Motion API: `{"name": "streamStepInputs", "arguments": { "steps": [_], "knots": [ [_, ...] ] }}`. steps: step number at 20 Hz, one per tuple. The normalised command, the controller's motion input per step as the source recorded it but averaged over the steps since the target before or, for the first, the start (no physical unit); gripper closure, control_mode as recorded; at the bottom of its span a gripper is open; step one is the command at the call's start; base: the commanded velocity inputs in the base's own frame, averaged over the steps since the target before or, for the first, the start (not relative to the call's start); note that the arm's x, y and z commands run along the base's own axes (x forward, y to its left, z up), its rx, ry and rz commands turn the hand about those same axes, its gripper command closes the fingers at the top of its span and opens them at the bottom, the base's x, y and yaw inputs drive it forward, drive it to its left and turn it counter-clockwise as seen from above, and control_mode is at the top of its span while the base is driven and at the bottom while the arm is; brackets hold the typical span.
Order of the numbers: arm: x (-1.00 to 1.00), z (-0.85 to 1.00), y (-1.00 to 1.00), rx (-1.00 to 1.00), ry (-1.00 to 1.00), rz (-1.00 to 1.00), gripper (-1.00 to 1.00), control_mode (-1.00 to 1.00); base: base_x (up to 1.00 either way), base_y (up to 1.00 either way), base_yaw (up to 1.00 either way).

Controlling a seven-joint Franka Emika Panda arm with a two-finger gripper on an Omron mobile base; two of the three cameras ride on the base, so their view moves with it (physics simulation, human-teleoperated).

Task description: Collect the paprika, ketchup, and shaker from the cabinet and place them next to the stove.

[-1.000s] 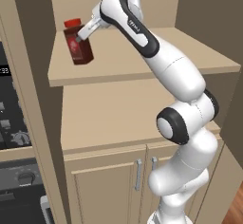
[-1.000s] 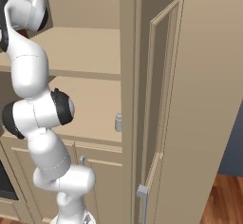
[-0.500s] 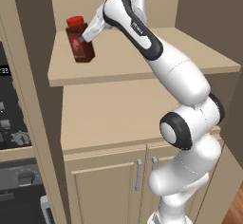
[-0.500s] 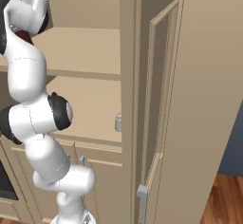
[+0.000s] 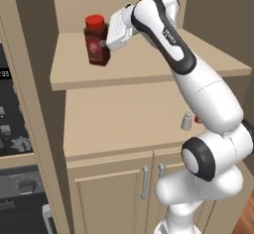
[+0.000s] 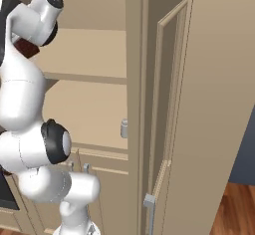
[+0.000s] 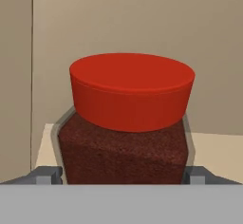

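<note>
Two open shelves' worth of room matters here, and the cabinet sets the limits: its upper shelf carries the paprika near the front lip and toward the left side wall. The lower shelf, well below the jaws, holds the shaker near its right end, with a sliver of red just behind it that may be the ketchup, mostly hidden by the arm.

The gripper stands closed on the jar, one finger on each side of the jar's body. In the hand view the paprika sits dead ahead between the two finger tips, which flank its lower shoulders and hold it. The jar's long axis is upright, leaning slightly in the left base view, and the jaws hold it from the side, across that axis.

By my judgement, the jaws have already closed on the jar and are moving it. The free way out is back toward the arm and over the shelf's front edge; the side wall lies just beyond the jar, so there is little room that way.
</note>
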Motion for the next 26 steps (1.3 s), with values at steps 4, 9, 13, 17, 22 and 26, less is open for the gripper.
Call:
{"name": "streamStepInputs", "arguments": {
  "steps": [4,9,13,17,22,26],
  "knots": [
    [-0.94,0.15,-0.56,0.03,-0.12,0.09,1.00,-1.00,0.00,0.00,0.00],
    [-1.00,0.11,-0.55,0.01,-0.10,0.08,1.00,-1.00,0.00,0.00,0.00],
    [-1.00,0.07,-0.55,0.01,-0.07,0.03,1.00,-1.00,0.00,0.00,0.00],
    [-0.93,0.03,-0.64,0.02,-0.04,0.00,1.00,-1.00,0.00,0.00,0.00],
    [-0.88,0.00,-0.68,0.04,-0.03,0.00,1.00,-1.00,0.00,0.00,0.00],
    [-0.72,-0.03,-0.39,0.01,0.00,0.00,1.00,-1.00,0.00,0.00,0.00]
  ]
}}
